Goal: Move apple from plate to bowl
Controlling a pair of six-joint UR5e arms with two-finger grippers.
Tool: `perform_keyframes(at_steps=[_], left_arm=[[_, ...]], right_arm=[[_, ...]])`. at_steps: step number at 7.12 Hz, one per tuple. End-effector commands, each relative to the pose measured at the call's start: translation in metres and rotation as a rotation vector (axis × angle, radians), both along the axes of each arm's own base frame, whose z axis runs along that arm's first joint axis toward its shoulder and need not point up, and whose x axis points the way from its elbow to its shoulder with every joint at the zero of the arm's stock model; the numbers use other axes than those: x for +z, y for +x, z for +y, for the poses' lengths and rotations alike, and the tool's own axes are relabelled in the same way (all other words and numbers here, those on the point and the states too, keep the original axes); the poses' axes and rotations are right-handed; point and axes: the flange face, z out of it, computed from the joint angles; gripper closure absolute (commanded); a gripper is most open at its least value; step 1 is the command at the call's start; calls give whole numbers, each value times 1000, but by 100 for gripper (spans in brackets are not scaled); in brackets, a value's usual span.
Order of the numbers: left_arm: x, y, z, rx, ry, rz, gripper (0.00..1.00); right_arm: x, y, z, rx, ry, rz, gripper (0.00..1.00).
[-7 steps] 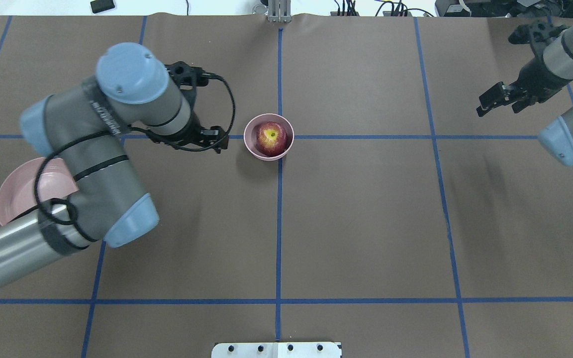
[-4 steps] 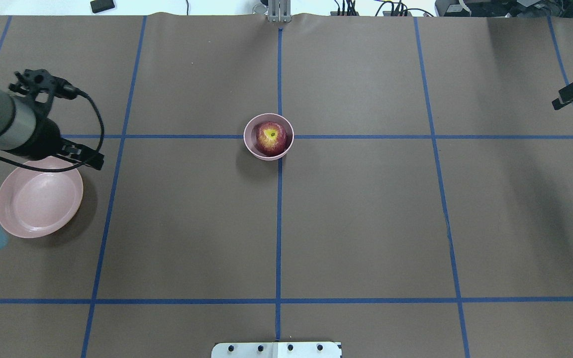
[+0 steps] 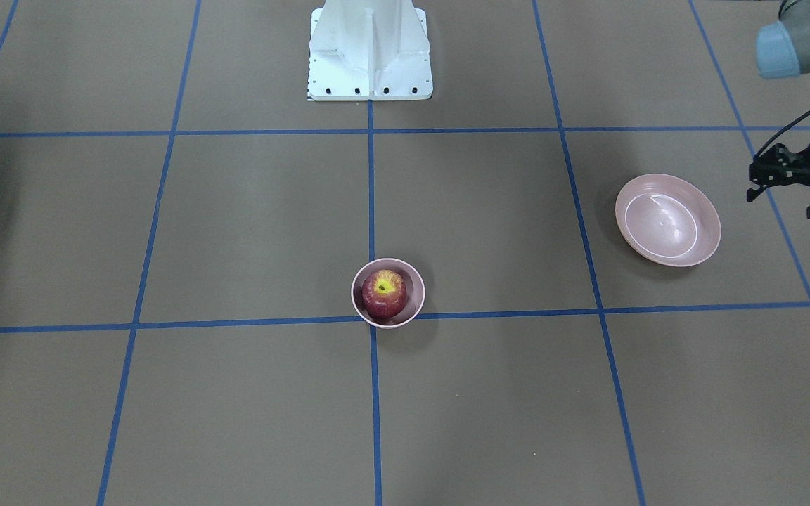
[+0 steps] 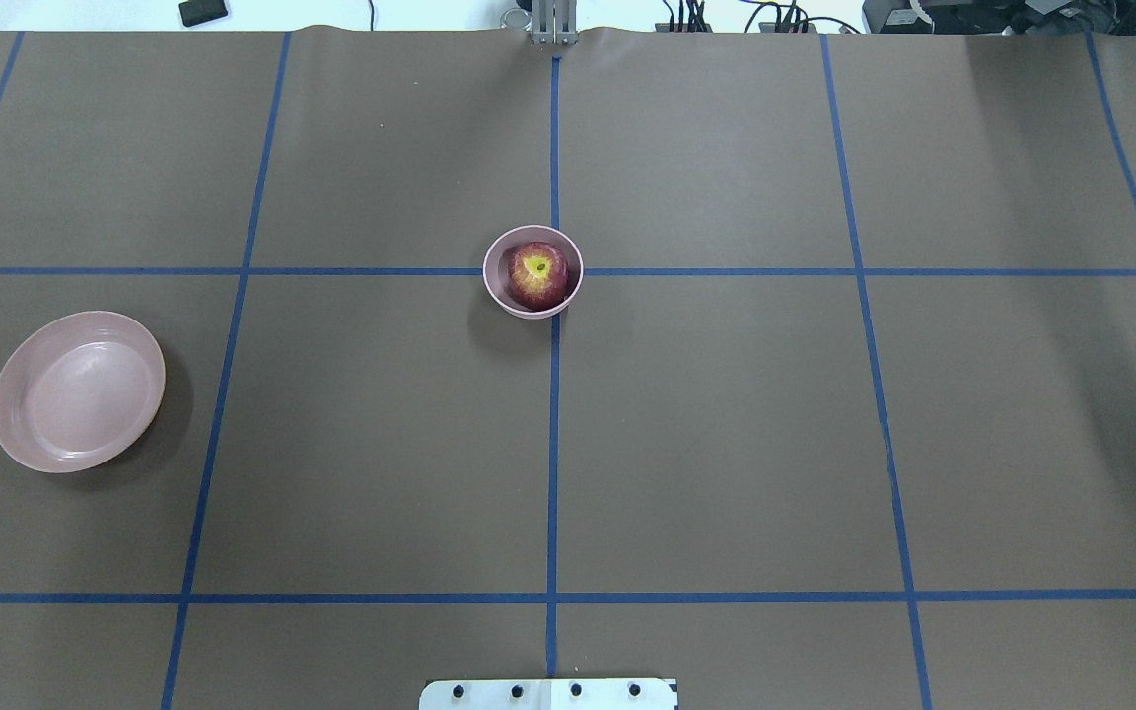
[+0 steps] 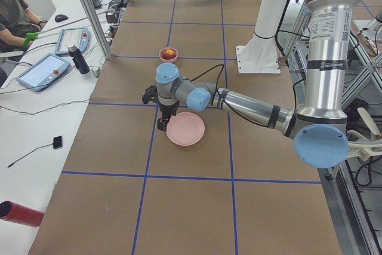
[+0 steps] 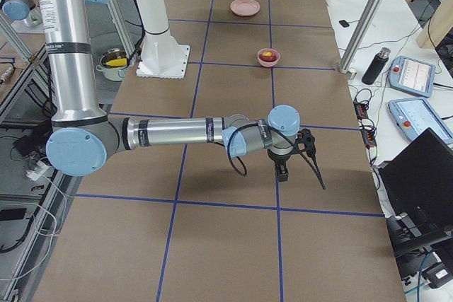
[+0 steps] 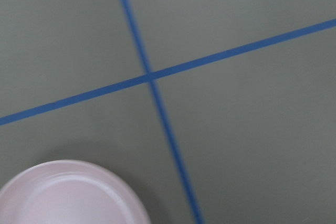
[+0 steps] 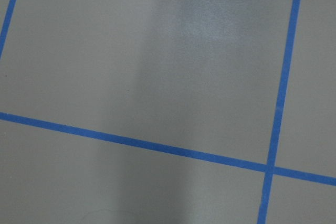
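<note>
The dark red apple (image 4: 538, 271) with its yellow stem patch sits inside the small deep pink bowl (image 4: 501, 281) at the table's middle; apple (image 3: 384, 292) and bowl (image 3: 415, 302) also show in the front view. The wide pink plate (image 4: 78, 390) lies empty at the left, also seen in the front view (image 3: 667, 220). My left gripper (image 3: 783, 204) hangs open and empty just outside the plate's outer side, also in the left side view (image 5: 160, 125). My right gripper (image 6: 283, 169) is far off over bare table; it is open.
Blue tape lines grid the brown table cover. The white robot base plate (image 3: 370, 49) stands at the robot's side of the table (image 4: 548, 693). A bottle (image 5: 77, 59) and tablets (image 5: 43, 70) lie on the side bench beyond the table.
Both arms have pulled outward and left the overhead view: the left arm swept left past the plate, the right arm went right. Apple, bowl and plate have not moved.
</note>
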Motion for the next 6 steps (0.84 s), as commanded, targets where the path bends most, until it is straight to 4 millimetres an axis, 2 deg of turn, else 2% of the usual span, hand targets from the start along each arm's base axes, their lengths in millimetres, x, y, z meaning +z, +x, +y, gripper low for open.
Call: perform_keyframes(at_steps=[1, 2, 3, 6], left_arm=[[31, -26, -2, 1, -43, 27, 2], [38, -38, -3, -36, -75, 24, 2], [49, -37, -3, -43, -105, 23, 2], [52, -39, -4, -47, -107, 22, 2]], right_arm=[[-20, -10, -8, -13, 1, 3, 0], [-22, -11, -8, -13, 2, 3, 0], [-19, -17, -6, -32, 0, -7, 0], [-17, -23, -4, -70, -2, -2, 0]])
